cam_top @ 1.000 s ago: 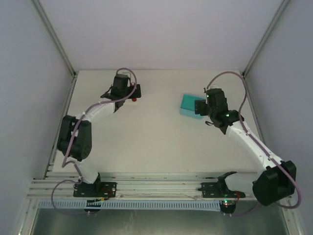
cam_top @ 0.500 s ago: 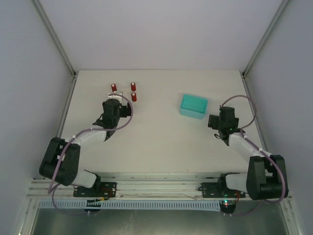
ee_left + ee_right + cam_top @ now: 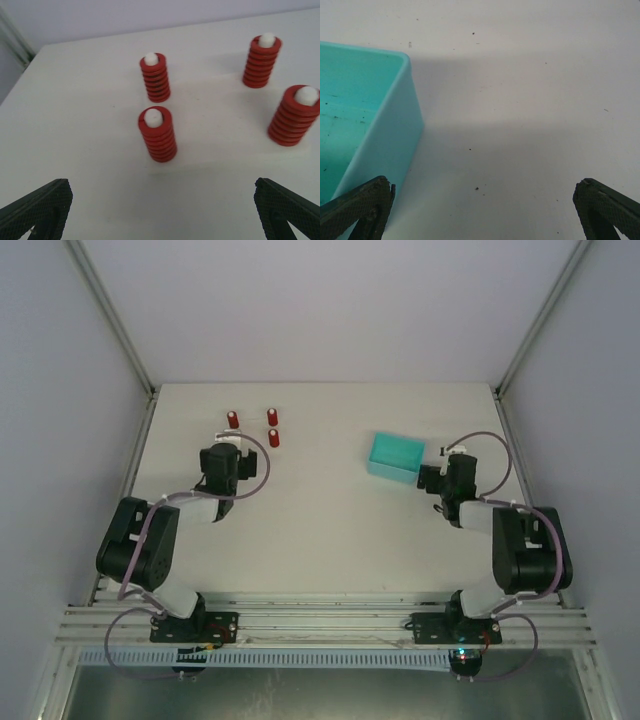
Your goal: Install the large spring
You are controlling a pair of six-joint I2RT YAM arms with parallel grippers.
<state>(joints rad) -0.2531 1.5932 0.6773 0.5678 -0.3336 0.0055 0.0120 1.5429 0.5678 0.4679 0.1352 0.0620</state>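
Sitting on the right side of the table is a blue-green box. Its top is open, and inside you can see its blue-green floor with a few tiny dark specks. The right gripper is low, just beside the box's right end. Its two fingers are spread wide and hold nothing. One fingertip shows in front of the box wall, but I cannot tell if it touches.

Far on the left side stand four red springs. Each one stands up straight around a white peg, and they all share a flat white plate that lies on the table. The two near ones look fatter than the two far ones, but I cannot tell for sure which is the large spring. The left gripper sits just in front of them, with its fingers far apart and nothing between them.

The table is plain and whitish. Pale grey walls stand around it, with metal posts in the far corners. Silver rails run along the near edge.
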